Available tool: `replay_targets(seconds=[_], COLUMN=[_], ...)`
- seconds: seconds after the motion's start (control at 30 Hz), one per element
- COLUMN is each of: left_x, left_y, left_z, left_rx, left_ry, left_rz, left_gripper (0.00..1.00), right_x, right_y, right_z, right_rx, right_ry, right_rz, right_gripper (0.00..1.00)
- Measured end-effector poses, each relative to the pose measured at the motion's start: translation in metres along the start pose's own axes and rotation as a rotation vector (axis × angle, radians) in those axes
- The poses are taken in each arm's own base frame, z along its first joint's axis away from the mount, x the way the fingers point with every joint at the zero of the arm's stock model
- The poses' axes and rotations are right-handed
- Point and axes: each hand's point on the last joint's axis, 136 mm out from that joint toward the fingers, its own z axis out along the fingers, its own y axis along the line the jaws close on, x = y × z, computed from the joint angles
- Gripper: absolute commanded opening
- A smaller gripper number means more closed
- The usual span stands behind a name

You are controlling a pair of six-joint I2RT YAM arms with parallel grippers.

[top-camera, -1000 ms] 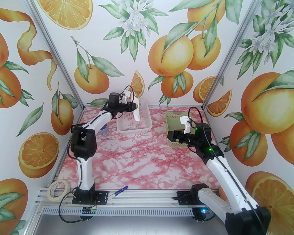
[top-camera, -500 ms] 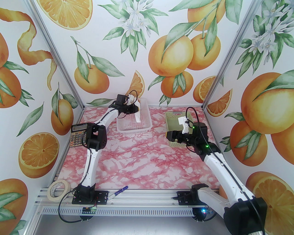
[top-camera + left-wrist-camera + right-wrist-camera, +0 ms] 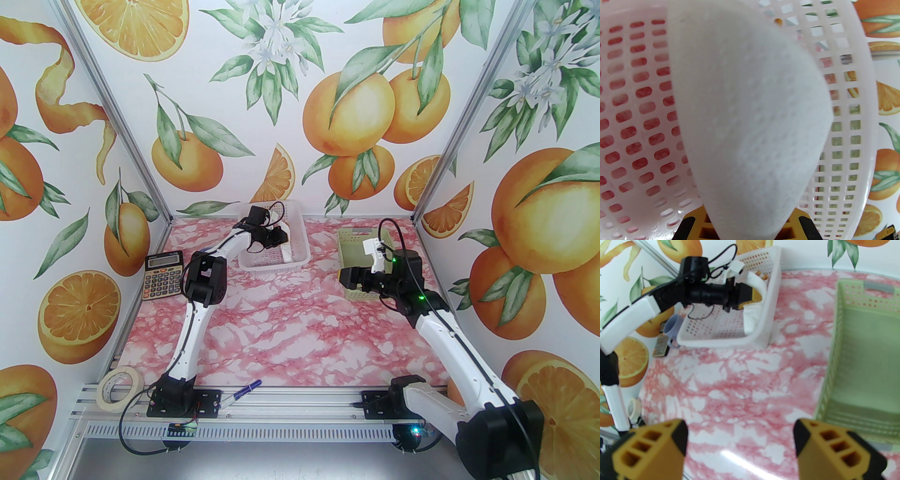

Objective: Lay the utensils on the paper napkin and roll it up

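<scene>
My left gripper (image 3: 283, 237) is shut on the paper napkin (image 3: 287, 253), a white dimpled sheet. The paper napkin (image 3: 750, 117) hangs down from the jaws inside the white perforated basket (image 3: 300, 260), close to its right wall (image 3: 862, 93). From the right wrist view the napkin (image 3: 751, 317) arches from the left gripper (image 3: 754, 295) down to the basket floor. Small orange-brown bits (image 3: 764, 276) at the basket's far end may be the utensils; they are too small to tell. My right gripper (image 3: 348, 277) stands open above the table, its fingers (image 3: 677, 434) wide apart beside the green basket.
A green basket (image 3: 358, 243) stands at the back right, with its wall (image 3: 830, 371) just right of my right gripper. A calculator (image 3: 162, 276) lies at the left edge and a purple cup (image 3: 672, 328) stands left of the white basket. A tape roll (image 3: 118, 389) and a blue pen (image 3: 243, 391) lie on the front rail.
My left arm has swung right and lowered, carrying the napkin down into the white basket and uncovering the calculator. The right arm has shifted only slightly.
</scene>
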Motion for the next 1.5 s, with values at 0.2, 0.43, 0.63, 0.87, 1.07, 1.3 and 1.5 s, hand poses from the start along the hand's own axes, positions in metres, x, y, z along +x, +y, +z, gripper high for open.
replay_targets(seconds=[0.2,0.43,0.63,0.87,1.07,1.3,1.5], left_x=[0.004,0.004,0.003,0.004,0.003,0.003,0.003], left_y=[0.004,0.001,-0.001,-0.003,-0.006,-0.009,-0.012], left_z=[0.009,0.015,0.018,0.020,0.019,0.016,0.012], left_rx=[0.015,0.047,0.072,0.090,0.074,0.054,0.044], left_ry=[0.010,0.014,0.019,0.024,0.020,0.019,0.019], left_rz=[-0.062,-0.088,-0.091,-0.091,-0.044,0.009,0.034], left_gripper=[0.00,0.00,0.02,0.18,0.33,0.45,0.56], right_x=[0.002,0.004,0.006,0.009,0.011,0.011,0.011], right_y=[-0.002,-0.004,-0.005,-0.009,-0.011,-0.011,-0.010], right_z=[0.002,0.004,0.006,0.009,0.012,0.012,0.012], right_rx=[0.001,0.003,0.005,0.009,0.011,0.011,0.008], right_ry=[0.006,0.014,0.021,0.037,0.045,0.047,0.047], right_rz=[0.005,0.010,0.014,0.024,0.030,0.031,0.032], right_gripper=[0.79,0.79,0.79,0.79,0.79,0.79,0.79])
